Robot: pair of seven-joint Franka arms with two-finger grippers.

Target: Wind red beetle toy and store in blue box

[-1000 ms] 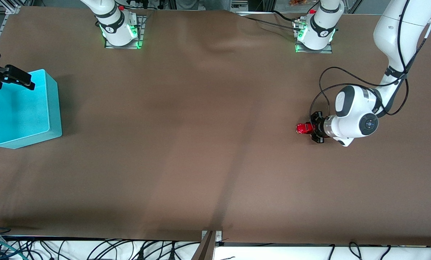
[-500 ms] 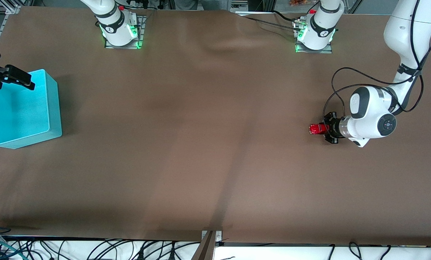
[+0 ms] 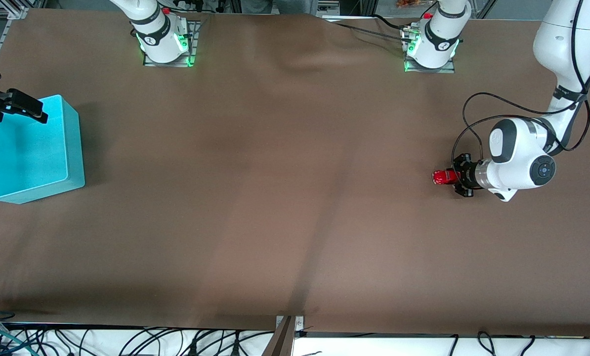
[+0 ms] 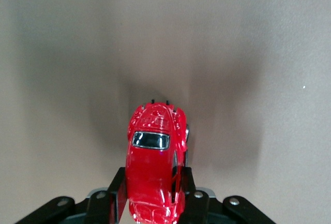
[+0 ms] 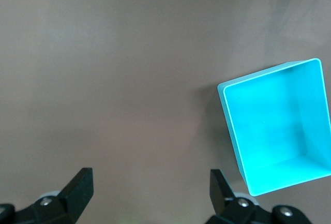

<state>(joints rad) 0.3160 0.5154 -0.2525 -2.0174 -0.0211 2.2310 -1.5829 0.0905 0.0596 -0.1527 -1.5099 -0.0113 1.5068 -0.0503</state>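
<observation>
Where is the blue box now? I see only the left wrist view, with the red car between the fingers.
Observer: The blue box stands at the right arm's end of the table, away from the red beetle toy.
Operator: Is something inside it?
Observer: No, the right wrist view shows it empty.
Operator: And the right gripper?
Observer: The right gripper waits open near the box, while the left gripper holds the toy.

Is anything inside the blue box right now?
No. The blue box shows only bare floor and walls; the red beetle toy sits clamped in the left gripper. In the front view the right gripper covers one corner.
</observation>
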